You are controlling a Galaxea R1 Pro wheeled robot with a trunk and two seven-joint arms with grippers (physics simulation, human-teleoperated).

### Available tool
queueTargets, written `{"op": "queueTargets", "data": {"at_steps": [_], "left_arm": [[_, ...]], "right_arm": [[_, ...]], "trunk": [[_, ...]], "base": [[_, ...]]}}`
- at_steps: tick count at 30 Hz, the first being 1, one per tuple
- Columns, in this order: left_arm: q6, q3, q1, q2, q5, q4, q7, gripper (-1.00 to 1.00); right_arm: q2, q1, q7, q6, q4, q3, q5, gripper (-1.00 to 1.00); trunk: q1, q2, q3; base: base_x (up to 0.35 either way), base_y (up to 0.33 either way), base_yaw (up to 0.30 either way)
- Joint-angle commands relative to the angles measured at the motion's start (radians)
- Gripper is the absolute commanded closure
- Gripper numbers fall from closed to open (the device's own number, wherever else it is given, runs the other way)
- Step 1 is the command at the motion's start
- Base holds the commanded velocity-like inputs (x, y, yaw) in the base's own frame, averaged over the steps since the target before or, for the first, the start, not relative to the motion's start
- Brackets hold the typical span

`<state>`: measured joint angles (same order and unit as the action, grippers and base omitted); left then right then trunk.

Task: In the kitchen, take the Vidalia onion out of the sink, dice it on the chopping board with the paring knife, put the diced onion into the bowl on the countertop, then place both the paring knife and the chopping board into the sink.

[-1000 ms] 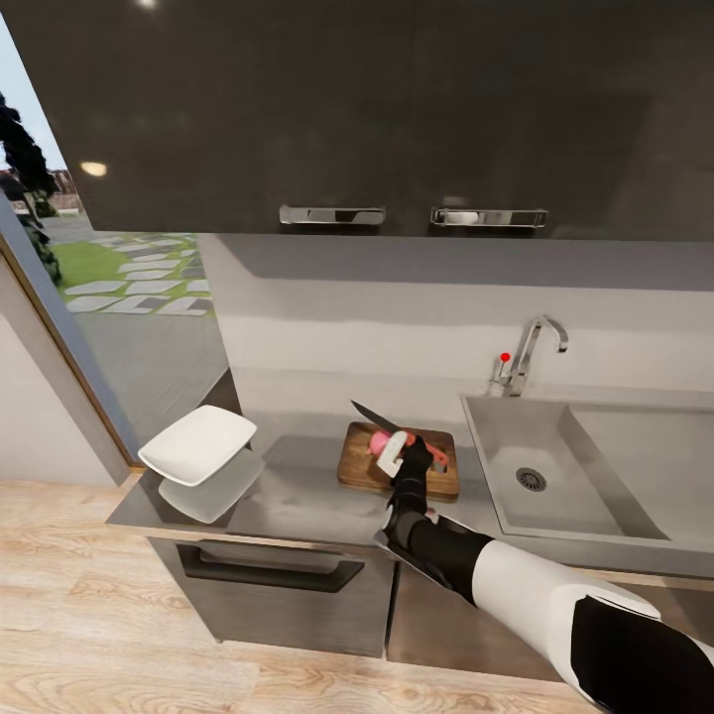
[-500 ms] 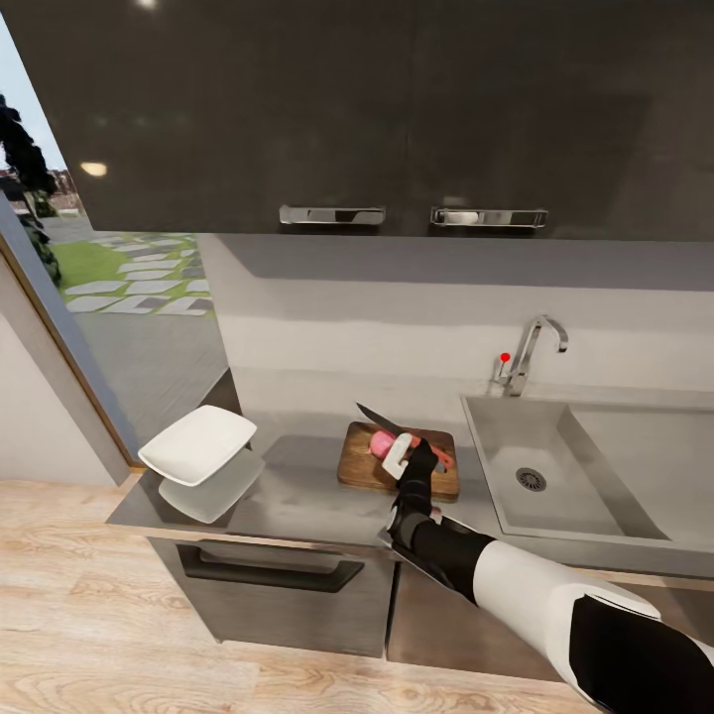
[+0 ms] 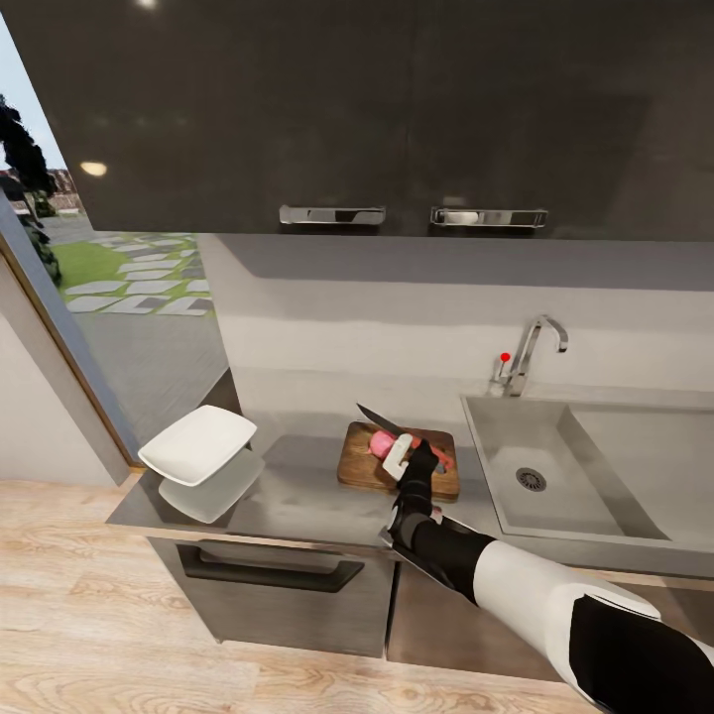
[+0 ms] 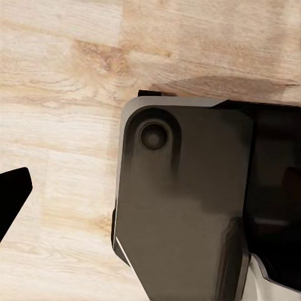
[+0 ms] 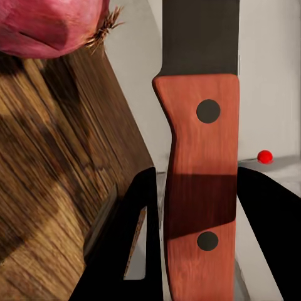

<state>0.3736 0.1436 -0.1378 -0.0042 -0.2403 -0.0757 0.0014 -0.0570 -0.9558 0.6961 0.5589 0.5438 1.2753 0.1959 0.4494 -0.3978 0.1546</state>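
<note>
Onion [image 3: 382, 442] first: it lies pink and whole on the chopping board [image 3: 363, 467], which sits on the grey surface [image 3: 297, 496] just left of the sink [image 3: 540, 466], with the white bowl [image 3: 198, 443] well off at the surface's left end. From where I stand, the biggest worry is the board itself: it lies loose, so a hard push could slide it toward the basin. Next, the onion is round and nothing pins it, so I'd guess a blade meeting it off-centre would send it rolling off the wood. The right hand [image 3: 409, 454] is clamped on the paring knife [image 5: 199, 157], its dark blade angled up and left over the onion; a glancing cut could twist the handle between the fingers. As for the left hand, I cannot tell whether it is open or closed.
</note>
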Motion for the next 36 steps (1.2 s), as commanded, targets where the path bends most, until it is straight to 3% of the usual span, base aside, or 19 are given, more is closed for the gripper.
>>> {"op": "queueTargets", "data": {"at_steps": [1,22,31,36], "left_arm": [[0.007,0.008,-0.002,0.000,-0.007,-0.004,0.000,-1.00],[0.007,0.008,-0.002,0.000,-0.007,-0.004,0.000,-1.00],[0.007,0.008,-0.002,0.000,-0.007,-0.004,0.000,-1.00],[0.007,0.008,-0.002,0.000,-0.007,-0.004,0.000,-1.00]], "right_arm": [[0.000,-0.002,0.000,0.005,0.001,0.008,0.009,1.00],[0.012,-0.002,-0.036,0.005,0.001,0.007,0.007,1.00],[0.019,-0.002,-0.101,0.004,-0.031,0.007,0.007,1.00],[0.019,-0.002,-0.101,0.004,-0.031,0.006,0.007,1.00]], "trunk": [[0.001,-0.002,0.002],[0.001,-0.002,0.002],[0.001,-0.002,0.002],[0.001,-0.002,0.002]], "base": [[0.000,0.000,0.000],[0.000,0.000,0.000],[0.000,0.000,0.000],[0.000,0.000,0.000]]}}
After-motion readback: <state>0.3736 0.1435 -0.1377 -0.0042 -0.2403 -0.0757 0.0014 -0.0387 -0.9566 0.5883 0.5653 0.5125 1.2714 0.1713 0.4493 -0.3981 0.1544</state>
